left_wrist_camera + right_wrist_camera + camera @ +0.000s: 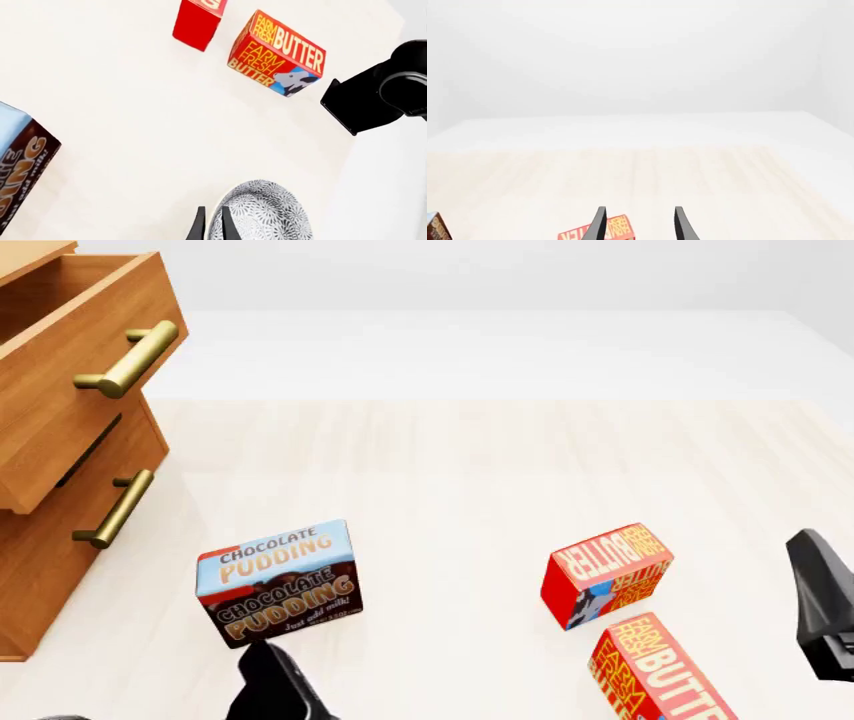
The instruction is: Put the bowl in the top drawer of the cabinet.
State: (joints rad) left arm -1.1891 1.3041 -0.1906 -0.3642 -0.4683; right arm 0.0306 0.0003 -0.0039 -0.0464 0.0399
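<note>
The speckled grey-and-white bowl point(267, 212) shows only in the left wrist view, lifted above the table. My left gripper point(213, 210) is shut on it, its rim pinched between the two dark fingers. The front view hides the bowl; only the left arm point(274, 685) pokes in at the lower edge. The brown cabinet point(40, 570) stands at far left, its top drawer point(80, 410) pulled out with the brass handle point(134, 358) forward. My right gripper point(639, 209) is open with nothing between its fingers, low at the right side of the table point(817, 600).
A chocolate pudding box point(278, 583) stands near the left arm, between it and the cabinet. Two red butter boxes point(607, 575) point(661, 675) lie at right near the right arm. The lower drawer's handle point(118, 508) sits under the open one.
</note>
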